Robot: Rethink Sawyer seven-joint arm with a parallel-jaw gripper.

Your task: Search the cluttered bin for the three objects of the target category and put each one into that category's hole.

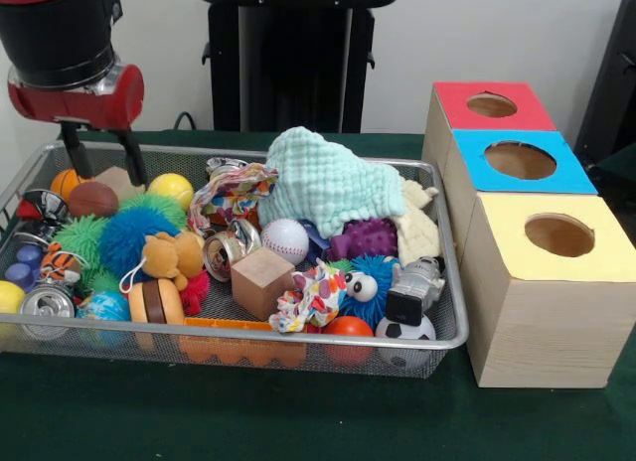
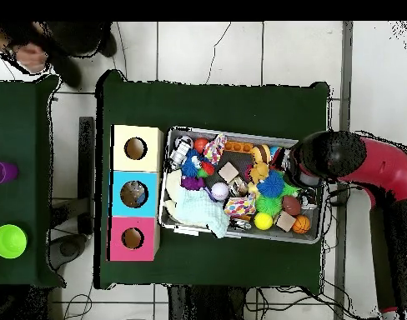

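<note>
The wire mesh bin [image 1: 298, 334] is full of toys; it also shows in the overhead view [image 2: 240, 236]. No clear plastic lump can be made out in the clutter in either view. The blue-topped box's hole [image 1: 520, 160] lies between the red and yellow boxes, right of the bin, and shows in the overhead view [image 2: 133, 194]. My gripper [image 1: 103, 168] hangs over the bin's left end, nearer the front than a brown ball [image 1: 92, 198]. Its fingers [image 1: 132, 158] are apart with nothing between them. In the overhead view the arm's head [image 2: 324, 158] hides the gripper.
Silver cans [image 1: 47, 304] [image 1: 224, 252], a mint cloth [image 1: 328, 183], a wooden cube [image 1: 261, 280], a baseball [image 1: 285, 240] and fuzzy balls fill the bin. The red box's hole [image 1: 491, 105] and the yellow box's hole [image 1: 558, 234] flank the blue one. A person [image 2: 27, 50] stands beyond a side table.
</note>
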